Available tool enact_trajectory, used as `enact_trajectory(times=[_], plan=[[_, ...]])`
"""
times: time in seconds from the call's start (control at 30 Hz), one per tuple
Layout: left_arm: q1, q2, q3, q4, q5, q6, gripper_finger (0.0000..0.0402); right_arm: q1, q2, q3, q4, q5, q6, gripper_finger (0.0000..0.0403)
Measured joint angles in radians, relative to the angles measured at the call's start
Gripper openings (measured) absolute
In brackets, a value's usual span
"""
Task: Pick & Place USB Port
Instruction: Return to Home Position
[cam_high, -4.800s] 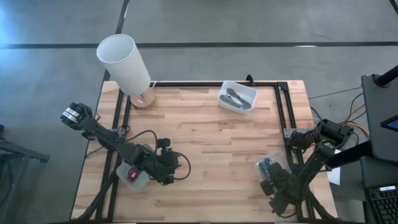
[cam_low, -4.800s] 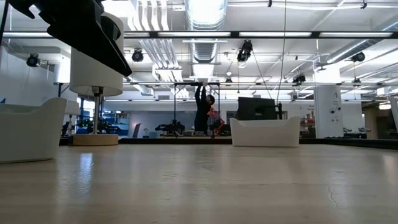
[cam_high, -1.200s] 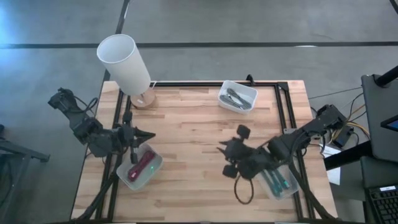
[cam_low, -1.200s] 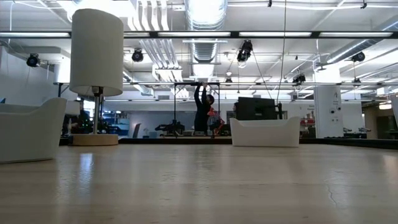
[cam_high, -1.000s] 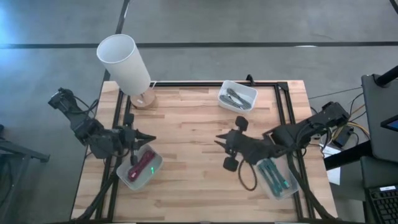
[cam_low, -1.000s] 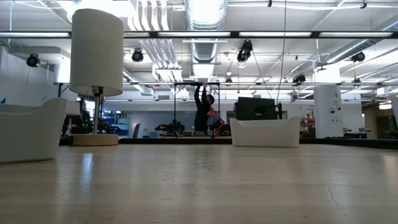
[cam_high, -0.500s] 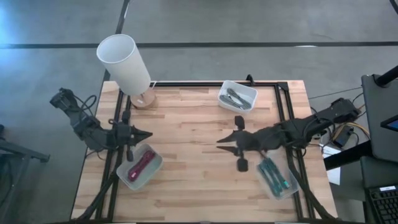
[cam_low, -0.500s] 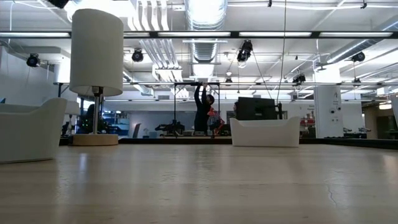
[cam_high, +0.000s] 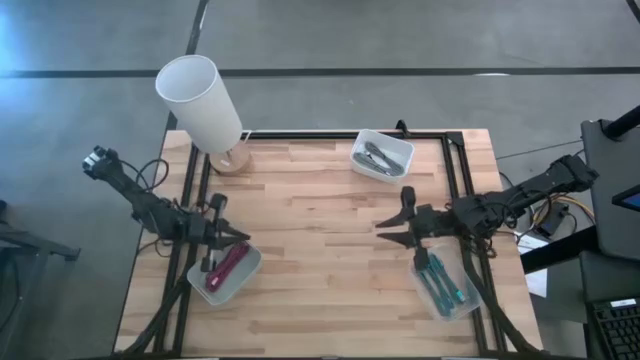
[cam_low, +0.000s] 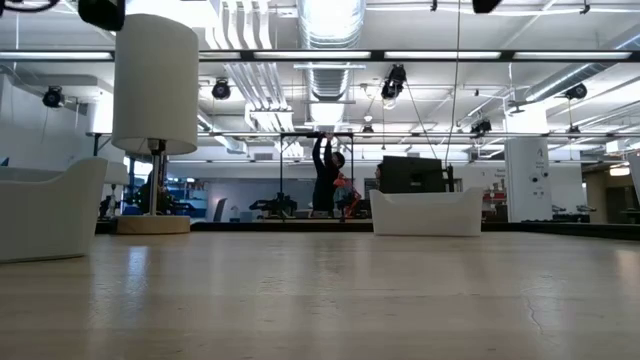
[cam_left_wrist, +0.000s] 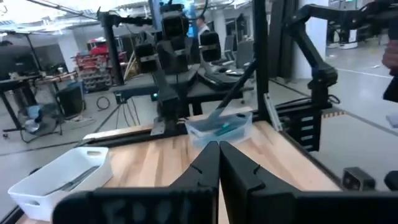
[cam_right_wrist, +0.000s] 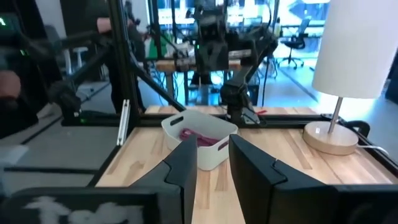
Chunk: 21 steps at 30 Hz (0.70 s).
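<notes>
A white bin (cam_high: 225, 270) holding pink-red pieces sits at the table's left near corner. A second white bin (cam_high: 445, 282) holding teal pieces sits at the right near corner. A third bin (cam_high: 381, 155) with grey pieces stands at the far edge. My left gripper (cam_high: 243, 238) is shut and empty, pointing right, high above the far rim of the pink bin; its shut fingers also show in the left wrist view (cam_left_wrist: 219, 152). My right gripper (cam_high: 380, 232) is open and empty, pointing left, over bare wood left of the teal bin; its parted fingers show in the right wrist view (cam_right_wrist: 213, 149).
A white lamp (cam_high: 200, 100) stands on its round wooden base at the far left corner. A black frame rail (cam_high: 455, 190) runs along the table's far and side edges. Bare wood lies between the two grippers in the middle of the table.
My right gripper has risen and moved toward the table's middle, its arm stretching out more level, and stays empty. My left gripper has risen and drawn back toward the left edge, over the pink bin's far rim. The bins have stayed where they were.
</notes>
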Motion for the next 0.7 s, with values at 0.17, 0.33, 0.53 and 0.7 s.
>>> enact_trajectory(times=[0.17, 0.33, 0.53, 0.7], plan=[[0.097, -0.032, -0.079, 0.038, 0.014, -0.021, 0.0012, 0.001, -0.102, -0.097, 0.023, 0.0, -0.002, 0.0078], [0.188, -0.109, -0.13, 0.037, 0.067, -0.033, 0.0012, 0.001, -0.197, -0.186, 0.059, 0.0, -0.008, 0.0069], [0.241, -0.221, -0.186, 0.03, 0.093, -0.034, 0.0012, 0.0, -0.3, -0.269, 0.063, 0.0, -0.025, 0.0073], [0.251, -0.299, -0.23, 0.043, 0.095, -0.034, 0.0012, 0.0, -0.367, -0.332, 0.073, 0.0, -0.046, 0.0082]])
